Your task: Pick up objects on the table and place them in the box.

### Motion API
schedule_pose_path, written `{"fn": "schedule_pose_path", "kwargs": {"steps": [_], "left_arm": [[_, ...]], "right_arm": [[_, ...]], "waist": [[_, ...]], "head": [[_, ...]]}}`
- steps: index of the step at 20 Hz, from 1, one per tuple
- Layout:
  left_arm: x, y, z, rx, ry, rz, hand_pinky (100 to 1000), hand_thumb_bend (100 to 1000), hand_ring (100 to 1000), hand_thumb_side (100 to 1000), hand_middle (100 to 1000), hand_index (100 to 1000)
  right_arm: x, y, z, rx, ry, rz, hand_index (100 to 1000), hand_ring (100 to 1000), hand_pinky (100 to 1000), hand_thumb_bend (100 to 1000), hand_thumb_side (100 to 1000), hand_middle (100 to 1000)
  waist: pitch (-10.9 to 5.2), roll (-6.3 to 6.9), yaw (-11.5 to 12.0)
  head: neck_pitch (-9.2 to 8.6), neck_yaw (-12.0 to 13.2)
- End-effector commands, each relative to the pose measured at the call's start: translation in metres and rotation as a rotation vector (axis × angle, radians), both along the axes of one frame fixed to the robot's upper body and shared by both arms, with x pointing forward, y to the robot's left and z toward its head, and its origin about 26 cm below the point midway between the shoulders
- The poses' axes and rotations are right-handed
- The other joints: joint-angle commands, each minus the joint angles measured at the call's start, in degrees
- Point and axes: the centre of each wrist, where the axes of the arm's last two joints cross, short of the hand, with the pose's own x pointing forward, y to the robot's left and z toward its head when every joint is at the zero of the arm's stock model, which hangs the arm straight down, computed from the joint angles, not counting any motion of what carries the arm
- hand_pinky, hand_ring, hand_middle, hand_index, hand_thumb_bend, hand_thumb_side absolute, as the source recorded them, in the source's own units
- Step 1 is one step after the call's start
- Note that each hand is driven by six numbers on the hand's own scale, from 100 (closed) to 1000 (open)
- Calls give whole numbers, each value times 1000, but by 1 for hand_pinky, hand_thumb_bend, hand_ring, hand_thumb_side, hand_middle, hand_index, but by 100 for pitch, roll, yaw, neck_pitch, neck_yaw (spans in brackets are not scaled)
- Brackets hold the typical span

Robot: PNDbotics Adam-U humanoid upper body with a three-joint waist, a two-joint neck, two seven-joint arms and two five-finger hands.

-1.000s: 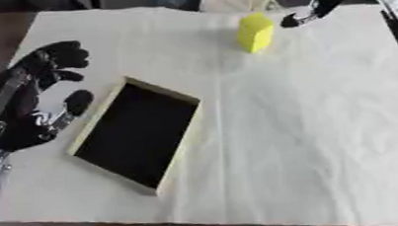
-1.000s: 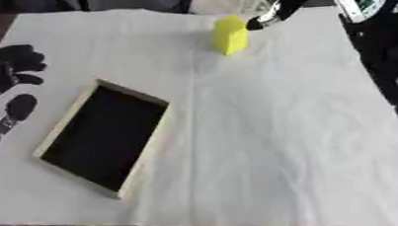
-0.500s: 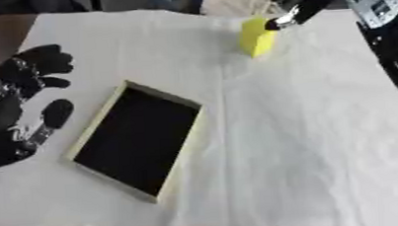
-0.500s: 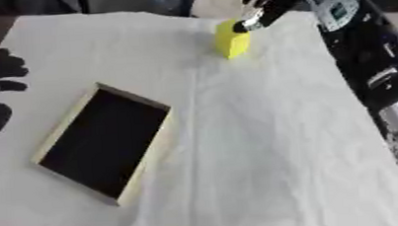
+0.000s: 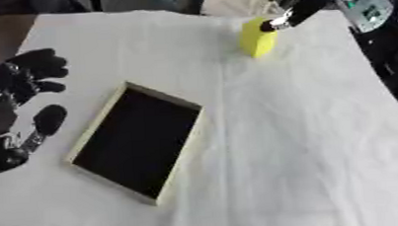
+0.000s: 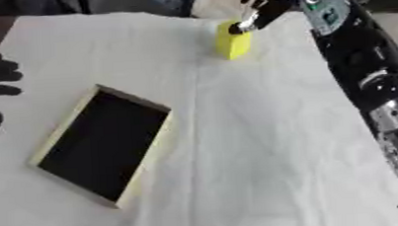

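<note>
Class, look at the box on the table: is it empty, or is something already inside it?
Empty. The box shows only its dark bottom; the yellow object stands outside it.

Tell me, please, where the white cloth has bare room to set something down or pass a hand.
The widest bare patch lies right of the box, running from below the yellow block to the near edge. The cloth is also bare between the box and the far edge. It is crowded at the block, where the right robot hand reaches, and left of the box beside the left robot hand.

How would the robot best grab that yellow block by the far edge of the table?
Probably across its two broad sides, coming down from above. The yellow block stands upright on the white cloth with nothing beside it, and the right hand is already at its top, thumb hovering above the upper edge.
</note>
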Motion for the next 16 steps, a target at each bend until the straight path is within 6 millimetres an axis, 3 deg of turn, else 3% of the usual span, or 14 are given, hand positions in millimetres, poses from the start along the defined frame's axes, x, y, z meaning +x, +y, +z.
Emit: {"fn": "schedule_pose_path", "kwargs": {"steps": [1,16], "left_arm": [[-3,-1,11,-7,-37,-14,770,501,818,563,774,898],[-3,-3,12,-16,-37,-23,771,492,818,572,768,900]], "right_arm": [[-5,-13,14,-9,-45,-47,1000,909,846,513,292,904],[-5,-22,-6,-4,-70,-121,998,906,845,516,287,896]], "waist": [[-83,33,28],[43,30,142]], "head": [[-88,-34],[45,-136]]}}
